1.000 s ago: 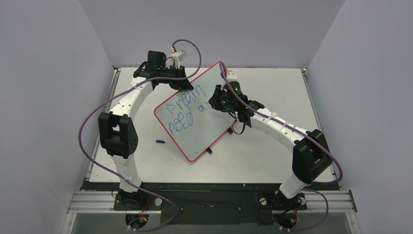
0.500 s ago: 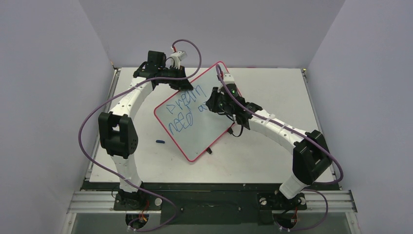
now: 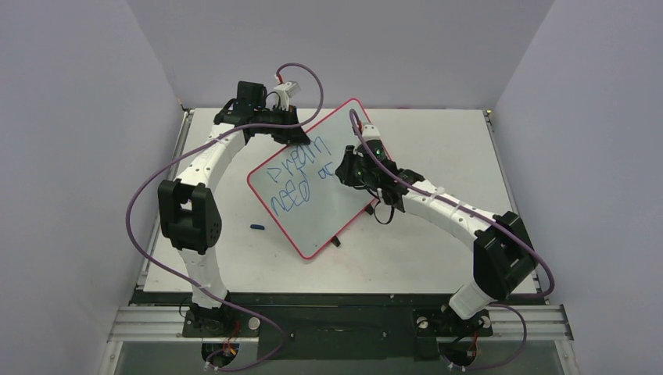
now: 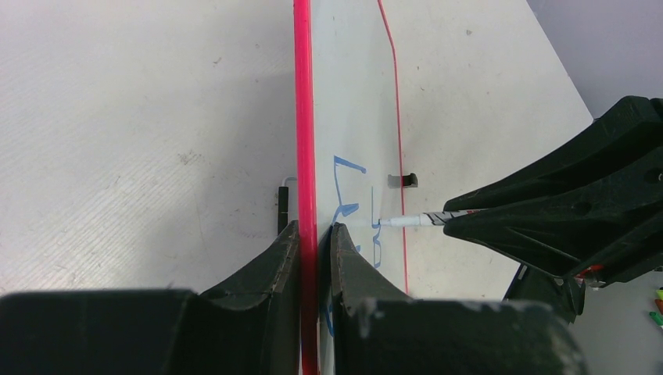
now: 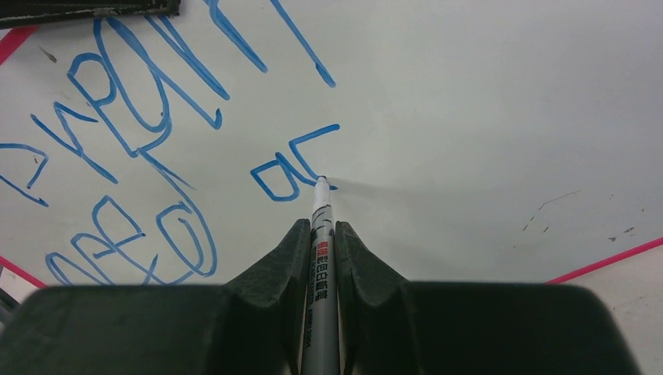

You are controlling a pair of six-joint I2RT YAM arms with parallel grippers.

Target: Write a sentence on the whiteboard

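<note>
**White table (image 3: 422,266), whiteboard (image 3: 332,215) mid-table**

Whiteboard sits diagonally, blue sentence (image 3: 291,195) on its left half. Right gripper (image 5: 320,226) pinches a marker (image 5: 320,205), tip touching the board. Far left, left gripper (image 4: 309,230) is clamped on its red rim.

One whiteboard (image 3: 328,215), rim between the fingers of the left gripper (image 4: 310,233). One marker (image 5: 320,269) between the fingers of the right gripper (image 5: 319,228). Two rows of the sentence (image 3: 295,186).
</note>
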